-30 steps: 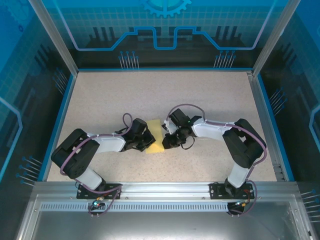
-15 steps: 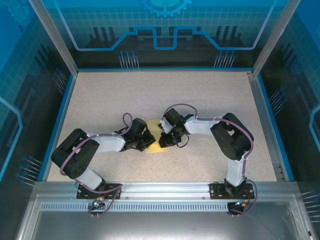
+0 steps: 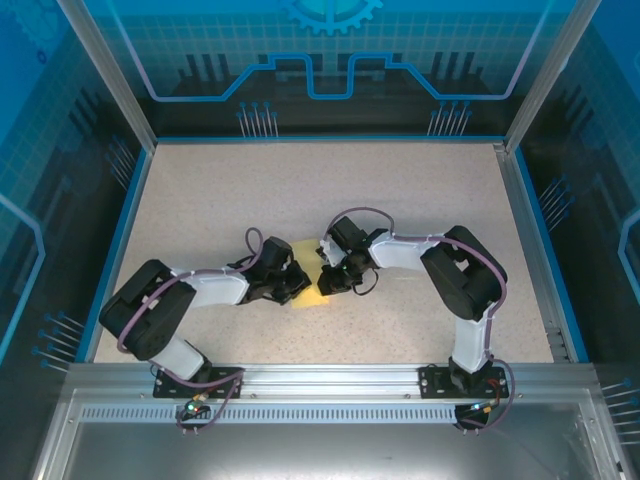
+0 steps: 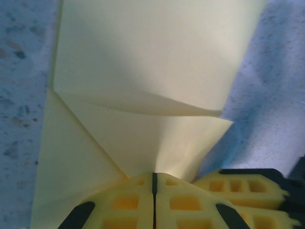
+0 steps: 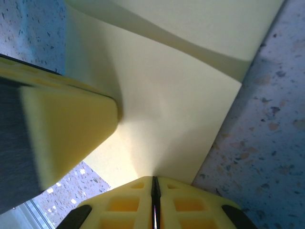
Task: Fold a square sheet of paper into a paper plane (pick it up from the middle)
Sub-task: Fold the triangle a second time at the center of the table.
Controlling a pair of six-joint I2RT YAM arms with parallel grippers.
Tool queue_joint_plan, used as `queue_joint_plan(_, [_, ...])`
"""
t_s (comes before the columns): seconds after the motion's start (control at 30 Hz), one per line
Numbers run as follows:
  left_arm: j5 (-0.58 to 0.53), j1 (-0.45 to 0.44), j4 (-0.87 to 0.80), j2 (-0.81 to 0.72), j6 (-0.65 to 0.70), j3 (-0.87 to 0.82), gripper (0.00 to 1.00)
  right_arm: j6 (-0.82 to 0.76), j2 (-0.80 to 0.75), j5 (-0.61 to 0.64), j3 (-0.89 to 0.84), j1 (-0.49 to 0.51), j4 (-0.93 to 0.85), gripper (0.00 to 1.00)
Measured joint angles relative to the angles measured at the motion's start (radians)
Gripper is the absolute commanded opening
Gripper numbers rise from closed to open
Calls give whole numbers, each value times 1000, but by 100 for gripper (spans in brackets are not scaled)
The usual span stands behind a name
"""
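One partly folded square sheet of paper (image 3: 311,297) sits a little toward 6 o'clock from the centre of the table (image 3: 420,190), pinched between two arms. The left gripper (image 3: 295,285) has its jaws closed tight on the sheet's 9 o'clock side, and the right gripper (image 3: 323,281) is clamped on it likewise from 3 o'clock. Bare speckled table runs wide open toward 12 o'clock up to the blue rim (image 3: 325,139), with narrower free strips at 3 and 9 o'clock.

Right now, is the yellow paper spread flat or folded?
Folded: the paper shows an overlapping flap and a diagonal crease, pinched by the left end effector.
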Motion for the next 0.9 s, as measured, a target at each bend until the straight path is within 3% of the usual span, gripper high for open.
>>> queue_joint_plan(0.23, [22,29,29,14,5,-2,8,0,1,0,0,0,2,10])
queue_joint_plan(0.9, [52,273,-45,14,163,27,9,0,2,9,-5,1,29,10])
